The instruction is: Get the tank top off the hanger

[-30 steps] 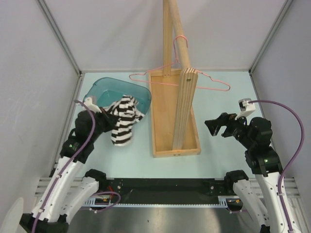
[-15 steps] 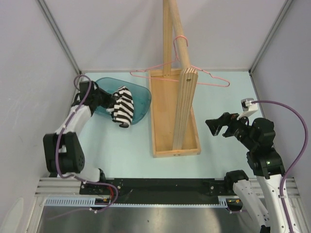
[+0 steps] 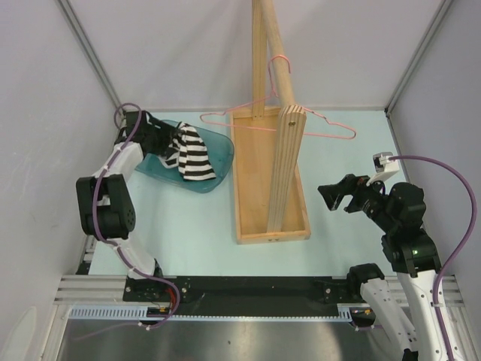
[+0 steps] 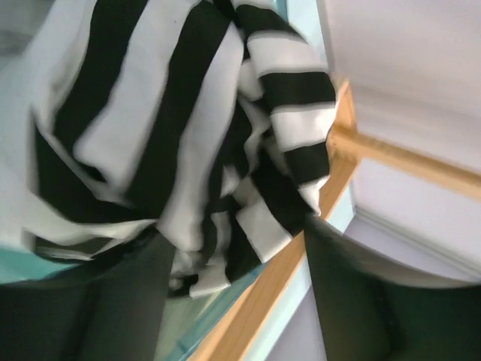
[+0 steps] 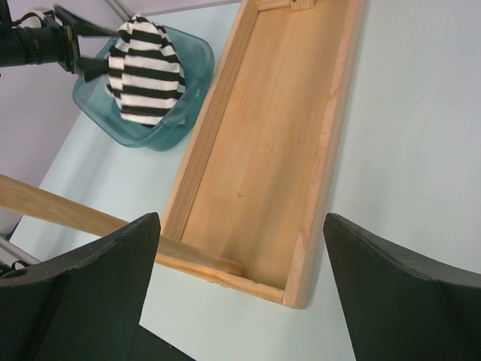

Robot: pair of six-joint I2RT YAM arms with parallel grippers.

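The striped tank top lies bunched in the teal bin at the far left. It is off the hanger, a thin pink wire one that hangs bare on the wooden rod. My left gripper hovers at the bin's left side, open, with the cloth lying loose just past its fingertips. At the right, my right gripper is open and empty, well away from the garment, and in its own view the fingers frame the tray's near end.
A long wooden tray runs down the middle of the table, with a tall wooden post carrying the rod. The bin's right rim lies close to the tray's left wall. Grey walls close in both sides.
The left arm carried the tank top from the table's near left back over the bin. Its jaws then opened, and the garment now rests in the bin. The right arm stayed still.
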